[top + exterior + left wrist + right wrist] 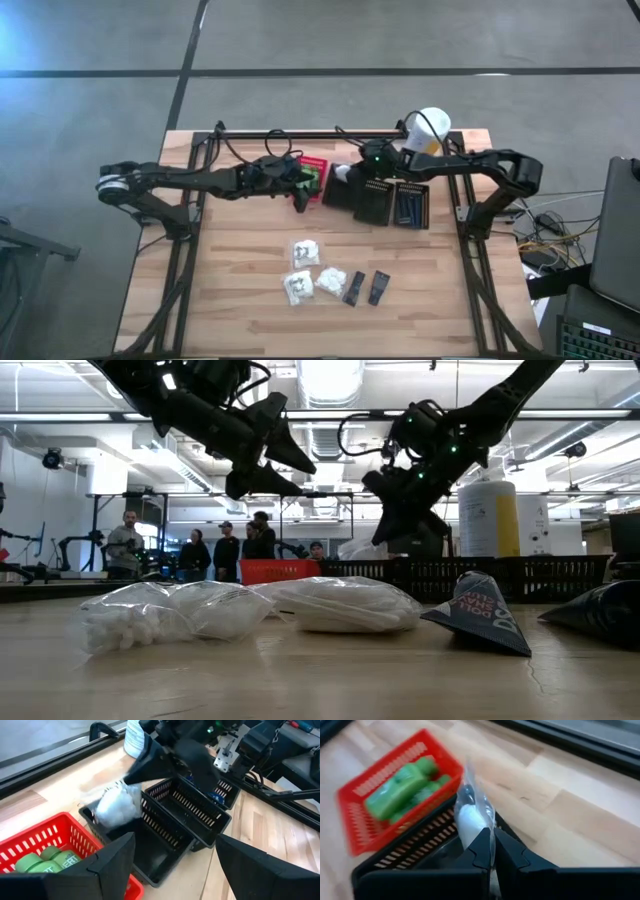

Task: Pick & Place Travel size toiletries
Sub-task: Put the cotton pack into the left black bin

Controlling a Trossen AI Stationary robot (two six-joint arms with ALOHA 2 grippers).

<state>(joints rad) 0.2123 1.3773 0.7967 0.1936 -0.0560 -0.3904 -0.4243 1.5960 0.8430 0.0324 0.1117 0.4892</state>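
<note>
A: What are the baskets made of?

B: Slotted plastic. The red basket (pixel 395 790) holds smooth green bottles (pixel 402 787); beside it stand the black baskets (pixel 175 827), with thin ribbed walls, on a table (pixel 240 310) of pale wooden planks.

A: And the pouch?

B: A white pouch (pixel 472 817), crinkly clear film around something white and soft. The right gripper (pixel 492 847) is clenched on its edge, the film pinched flat between the two dark fingers, and holds it over the black basket nearest the red one.

A: The left gripper?

B: The left gripper (pixel 172 852) is released, fingers spread wide, holding nothing, above the red basket's edge.

A: What remains on the table?

B: Three more white pouches (pixel 305 252) lie close together near the front of the table, lumpy and glossy. Just beside them are two peaked black packets (pixel 366 287). A tall white-and-yellow canister (pixel 427 130) stands behind the black baskets.
</note>
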